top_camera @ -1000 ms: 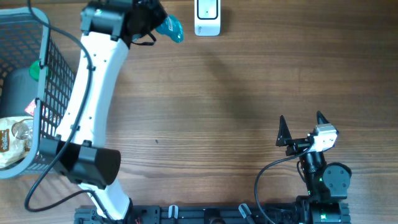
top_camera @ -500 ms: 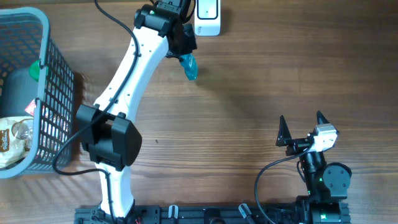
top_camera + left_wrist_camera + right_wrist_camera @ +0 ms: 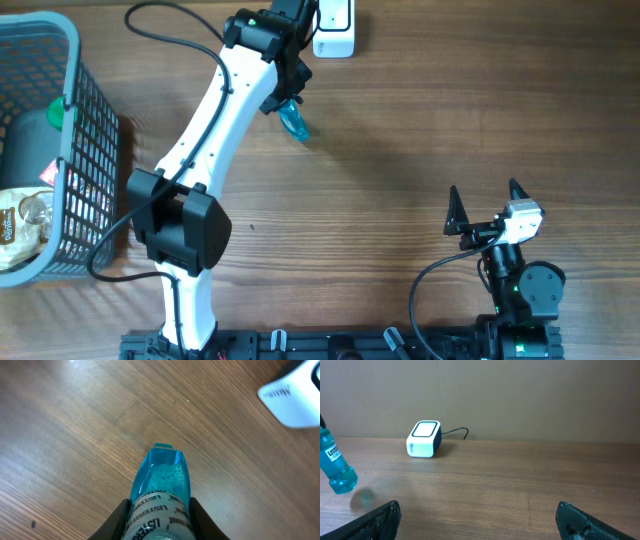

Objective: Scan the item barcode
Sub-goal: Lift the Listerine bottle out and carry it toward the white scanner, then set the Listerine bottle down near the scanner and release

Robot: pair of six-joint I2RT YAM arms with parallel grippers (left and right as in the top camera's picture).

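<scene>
The item is a small blue mouthwash bottle (image 3: 294, 122) with a white printed band. My left gripper (image 3: 282, 98) is shut on its banded body, base pointing down at the table; in the left wrist view the bottle (image 3: 162, 485) fills the space between the dark fingers (image 3: 118, 521). The white barcode scanner (image 3: 334, 27) sits at the far table edge, just beyond and right of the bottle, also in the left wrist view's corner (image 3: 295, 395). My right gripper (image 3: 485, 200) rests open at the near right, holding nothing, and looks across at the scanner (image 3: 423, 439) and bottle (image 3: 335, 467).
A grey wire basket (image 3: 72, 150) stands at the left edge, holding a dark container with a green lid (image 3: 35, 125) and a snack packet (image 3: 15, 228). The scanner's black cable (image 3: 460, 431) trails behind it. Bare wood lies between the two arms.
The left arm brought the bottle from just left of the scanner nearer and slightly right, then shifted it slightly left. The right arm stayed still.
</scene>
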